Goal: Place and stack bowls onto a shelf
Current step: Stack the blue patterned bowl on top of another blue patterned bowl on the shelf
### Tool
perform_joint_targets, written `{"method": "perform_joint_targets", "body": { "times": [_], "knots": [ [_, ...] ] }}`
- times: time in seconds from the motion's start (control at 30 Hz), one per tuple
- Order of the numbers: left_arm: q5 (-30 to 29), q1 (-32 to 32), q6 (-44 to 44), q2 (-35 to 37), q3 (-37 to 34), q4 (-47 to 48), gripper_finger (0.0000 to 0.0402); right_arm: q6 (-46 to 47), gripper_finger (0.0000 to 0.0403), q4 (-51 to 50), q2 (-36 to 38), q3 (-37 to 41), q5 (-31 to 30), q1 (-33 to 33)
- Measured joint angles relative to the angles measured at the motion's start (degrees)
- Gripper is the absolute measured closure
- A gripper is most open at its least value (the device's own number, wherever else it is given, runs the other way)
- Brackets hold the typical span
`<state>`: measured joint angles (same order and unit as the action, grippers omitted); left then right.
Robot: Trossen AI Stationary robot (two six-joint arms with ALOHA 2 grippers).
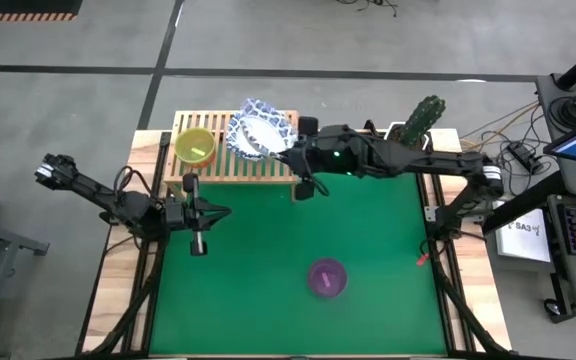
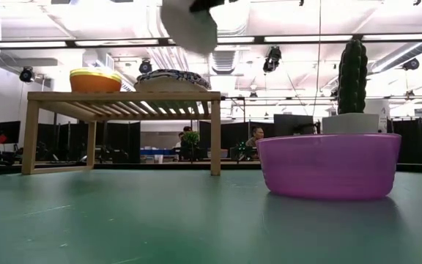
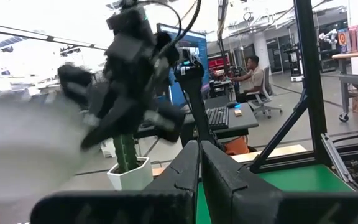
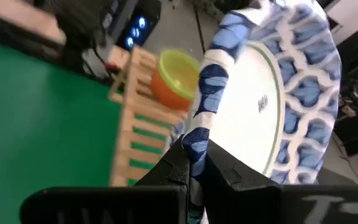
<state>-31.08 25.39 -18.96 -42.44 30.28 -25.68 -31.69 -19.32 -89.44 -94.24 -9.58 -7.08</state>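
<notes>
My right gripper [image 4: 196,155] is shut on a white bowl with a blue-patterned rim [image 4: 272,93] and holds it in the air above the light-wood shelf [image 1: 230,165]. The low view shows this bowl [image 2: 189,26] high over the shelf top. On the slats sit a yellow-green bowl nested in an orange one [image 2: 95,79] and another blue-patterned bowl [image 2: 173,79]. A purple bowl [image 1: 326,277] rests on its base on the green mat. My left gripper [image 1: 220,211] hovers shut at the table's left, in front of the shelf, with nothing between its fingers. My right gripper pinches the bowl's blue-patterned rim [image 4: 199,134] between its two fingers, one on the inside and one on the outside of the wall. The bowl is lifted clear of the shelf and tilted on edge, its white inside [image 4: 253,112] turned toward the wrist camera.
A cactus in a white angular pot [image 1: 418,125] stands at the far right of the table, beside the shelf. Open green mat [image 1: 268,260] lies between the shelf and the purple bowl. People and desks show in the room beyond.
</notes>
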Motion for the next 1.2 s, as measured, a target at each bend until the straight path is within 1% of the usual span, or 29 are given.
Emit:
{"method": "perform_joint_targets", "body": {
  "times": [0.1, 0.3, 0.63, 0.77, 0.9, 1.07, 1.2],
  "knots": [
    [0.00, 0.07, 0.00, 0.22, 0.00, 0.04, 0.0402, -0.98, 0.0390, 1.73, -2.35, 0.00, -0.05, -1.89],
    [0.01, 0.07, -0.02, 0.22, 0.00, 0.04, 0.0402, 0.58, 0.0383, 3.20, -5.78, 0.02, -0.90, -4.48],
    [0.01, 0.07, -0.04, 0.17, 0.00, 0.28, 0.0402, 1.13, 0.0299, 4.37, -7.79, 0.02, -0.93, -5.82],
    [0.01, 0.07, -0.04, 0.17, 0.00, 0.36, 0.0402, 5.35, 0.0280, 4.19, -7.53, 0.02, -0.96, -5.59],
    [0.01, 0.07, -0.04, 0.17, 0.00, 0.43, 0.0402, 12.19, 0.0268, 3.35, -6.91, 0.02, -0.95, -5.43],
    [0.01, 0.07, -0.04, 0.18, 0.00, 0.65, 0.0402, 19.49, 0.0266, 1.95, -5.91, 0.02, -0.68, -5.43],
    [0.01, 0.07, -0.41, 0.19, 0.00, 0.91, 0.0402, 25.10, 0.0267, 3.69, -5.76, 0.02, -0.61, -5.45]
  ]
}}
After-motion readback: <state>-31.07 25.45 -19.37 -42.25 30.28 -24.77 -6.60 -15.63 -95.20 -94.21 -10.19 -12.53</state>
